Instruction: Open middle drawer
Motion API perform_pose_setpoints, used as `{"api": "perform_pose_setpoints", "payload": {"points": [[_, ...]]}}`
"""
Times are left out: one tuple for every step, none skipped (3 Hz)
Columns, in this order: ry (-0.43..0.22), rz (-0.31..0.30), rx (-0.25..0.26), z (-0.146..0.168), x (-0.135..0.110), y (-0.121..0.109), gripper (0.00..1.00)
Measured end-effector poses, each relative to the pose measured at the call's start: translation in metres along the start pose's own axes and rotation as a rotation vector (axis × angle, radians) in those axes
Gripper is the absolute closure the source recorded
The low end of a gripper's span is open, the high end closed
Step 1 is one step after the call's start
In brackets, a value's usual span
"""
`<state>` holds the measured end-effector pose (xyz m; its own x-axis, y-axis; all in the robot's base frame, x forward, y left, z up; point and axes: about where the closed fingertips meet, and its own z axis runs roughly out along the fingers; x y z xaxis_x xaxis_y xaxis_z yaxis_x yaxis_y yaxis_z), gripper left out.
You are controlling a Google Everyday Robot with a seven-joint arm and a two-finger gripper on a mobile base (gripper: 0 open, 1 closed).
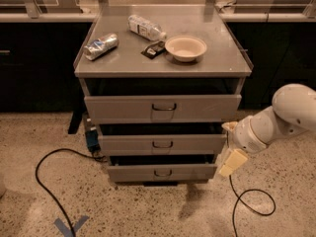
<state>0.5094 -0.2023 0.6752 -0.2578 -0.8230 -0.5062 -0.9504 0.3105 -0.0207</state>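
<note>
The middle drawer (163, 144) is a low, wide grey front panel with a small dark wire loop handle (162, 144) at its centre, between a taller top drawer (163, 107) and a narrower bottom drawer (162, 172). It sits about flush with its neighbours. My gripper (232, 162) hangs at the end of the white arm (281, 120), just right of the cabinet at the level of the middle and bottom drawers, right of the handle and not touching it.
The cabinet top (207, 63) holds a bowl (185, 48), a plastic bottle (145, 27), a crushed can (101, 46) and a dark packet (153, 49). Black cables (47, 179) lie on the speckled floor at left and right. Blue tape (70, 226) marks the floor. Dark counters stand behind.
</note>
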Motion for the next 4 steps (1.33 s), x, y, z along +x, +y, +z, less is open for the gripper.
{"api": "perform_pose_setpoints", "payload": {"points": [[-0.097, 0.045, -0.009, 0.036, 0.019, -0.001, 0.00], [-0.129, 0.086, -0.021, 0.066, 0.034, -0.002, 0.00], [-0.129, 0.086, -0.021, 0.066, 0.034, -0.002, 0.00], [-0.144, 0.080, -0.021, 0.085, 0.031, -0.011, 0.00]]}}
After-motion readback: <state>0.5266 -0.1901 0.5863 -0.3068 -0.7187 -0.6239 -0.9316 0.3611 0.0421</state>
